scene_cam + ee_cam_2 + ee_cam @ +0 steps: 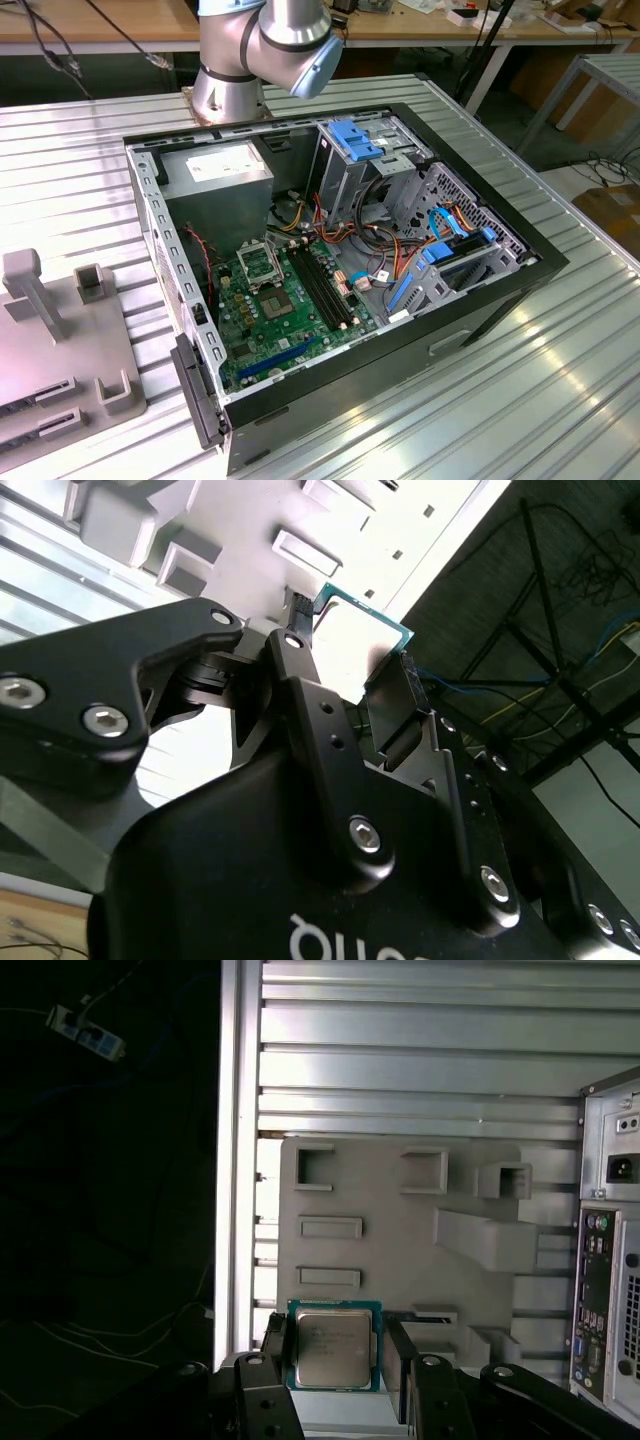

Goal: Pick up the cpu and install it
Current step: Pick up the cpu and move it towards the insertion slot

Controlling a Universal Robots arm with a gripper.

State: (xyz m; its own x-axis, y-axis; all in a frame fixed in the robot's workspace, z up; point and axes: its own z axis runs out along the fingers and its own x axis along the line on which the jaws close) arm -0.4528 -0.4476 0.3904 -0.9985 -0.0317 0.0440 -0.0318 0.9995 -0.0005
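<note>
You've got the cpu [333,1352] pinched by its edges in the gripper [335,1326], jaws closed on it, over the grey fixture tray [400,1250]. Exterior view: open PC case [540,262] w/ motherboard [290,315] inside, silver socket frame [262,265] on the board.

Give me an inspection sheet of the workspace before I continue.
Surface: slatted metal table, holding an open computer case and a grey fixture tray.
Job's things: cpu at the tray, metal top facing the first wrist view; motherboard exposed in the case.
Clutter: nothing seen.
Grippers: hand shut on the cpu, fingers against two opposite edges.
Cables: coloured wires inside the case; power strip off the table.
Surroundings: wooden benches beyond the arm's base.
</note>
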